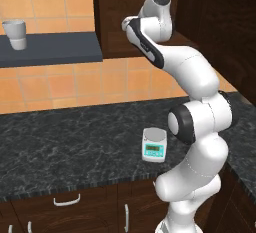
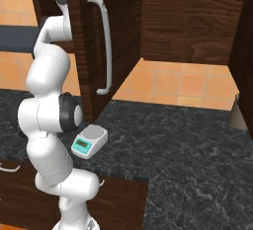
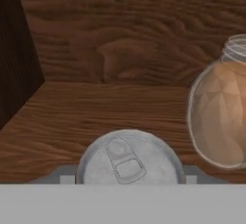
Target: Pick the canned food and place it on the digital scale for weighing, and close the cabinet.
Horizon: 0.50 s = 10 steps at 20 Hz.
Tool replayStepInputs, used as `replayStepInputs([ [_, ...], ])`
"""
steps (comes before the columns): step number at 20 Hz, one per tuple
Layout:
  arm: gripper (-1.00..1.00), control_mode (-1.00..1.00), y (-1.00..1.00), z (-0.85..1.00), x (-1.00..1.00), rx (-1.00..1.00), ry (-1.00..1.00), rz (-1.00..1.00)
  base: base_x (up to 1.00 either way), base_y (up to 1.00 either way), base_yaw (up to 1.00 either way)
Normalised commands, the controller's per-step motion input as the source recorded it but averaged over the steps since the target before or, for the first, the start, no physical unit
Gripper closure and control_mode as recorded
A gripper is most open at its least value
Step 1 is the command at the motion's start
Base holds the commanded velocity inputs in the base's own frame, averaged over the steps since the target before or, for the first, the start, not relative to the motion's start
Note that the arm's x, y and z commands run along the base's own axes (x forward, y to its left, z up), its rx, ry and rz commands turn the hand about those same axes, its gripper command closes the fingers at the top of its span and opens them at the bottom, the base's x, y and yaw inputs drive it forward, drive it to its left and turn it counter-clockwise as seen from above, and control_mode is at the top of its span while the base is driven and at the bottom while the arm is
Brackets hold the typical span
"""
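Observation:
The canned food (image 3: 129, 163) stands on the wooden floor inside the cabinet (image 3: 120, 35); I look down on its silver lid and pull tab. My gripper (image 3: 129, 176) is around it, one fingertip pressed against each side of the can. The cabinet door (image 2: 121, 36) with its silver bar handle (image 2: 105, 41) hangs open, and my arm reaches up into the cabinet (image 1: 112, 17) behind it. The digital scale (image 1: 154, 145) (image 2: 89, 141), white with a teal display, sits bare on the dark counter near the arm's base.
A rounded glass jar (image 3: 218, 117) with brown contents stands close to the can's right. The cabinet's dark side wall (image 3: 17, 59) is to the left. A pale cup (image 1: 16, 33) rests on a grey wall shelf (image 1: 55, 47). Drawers with curved handles (image 1: 66, 200) lie below the counter.

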Motion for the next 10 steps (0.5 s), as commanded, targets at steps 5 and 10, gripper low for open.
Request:
replayStepInputs([
  [5,1.00,-1.00,0.07,-0.15,-0.18,0.00,0.00,0.00,0.00,0.00,0.00],
  [10,1.00,-1.00,0.12,0.00,-0.65,0.01,-0.12,0.00,0.00,0.00,0.00],
])
